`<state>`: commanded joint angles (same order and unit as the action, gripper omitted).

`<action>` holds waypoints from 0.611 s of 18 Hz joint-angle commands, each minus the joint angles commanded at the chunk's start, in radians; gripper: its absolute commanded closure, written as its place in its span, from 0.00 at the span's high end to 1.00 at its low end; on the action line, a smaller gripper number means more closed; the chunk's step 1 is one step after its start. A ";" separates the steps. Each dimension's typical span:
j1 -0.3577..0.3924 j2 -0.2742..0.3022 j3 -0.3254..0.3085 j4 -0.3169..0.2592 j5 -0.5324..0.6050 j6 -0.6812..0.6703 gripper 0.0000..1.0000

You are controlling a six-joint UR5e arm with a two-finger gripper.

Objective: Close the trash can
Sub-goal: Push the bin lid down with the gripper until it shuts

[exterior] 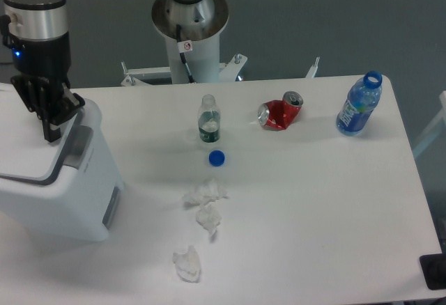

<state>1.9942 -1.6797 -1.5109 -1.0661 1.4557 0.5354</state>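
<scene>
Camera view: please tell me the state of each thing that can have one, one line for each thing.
trash can: upright, lid looks down.
gripper: at the lid's top; open or shut cannot be told.
small clear bottle: upright, cap off.
blue cap: lying loose on the table.
red drink can: crushed, on its side.
blue bottle: upright, uncapped.
three paper wads: crumpled.

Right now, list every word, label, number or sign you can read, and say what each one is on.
No text can be read.
Sticker on the robot base column: a round red prohibition sign, its symbol too small to make out.
Green label on the small clear bottle: blurred.
Label on the blue bottle: blurred.
Print on the crushed red can: unreadable.
</scene>
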 joint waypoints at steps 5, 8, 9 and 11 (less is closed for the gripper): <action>0.000 -0.012 -0.006 0.000 0.000 0.000 0.00; 0.000 -0.014 -0.006 0.000 0.000 0.000 0.00; 0.000 -0.015 -0.008 0.000 0.000 0.000 0.00; 0.000 -0.018 -0.008 0.000 0.000 0.000 0.00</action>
<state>1.9942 -1.6981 -1.5186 -1.0661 1.4557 0.5354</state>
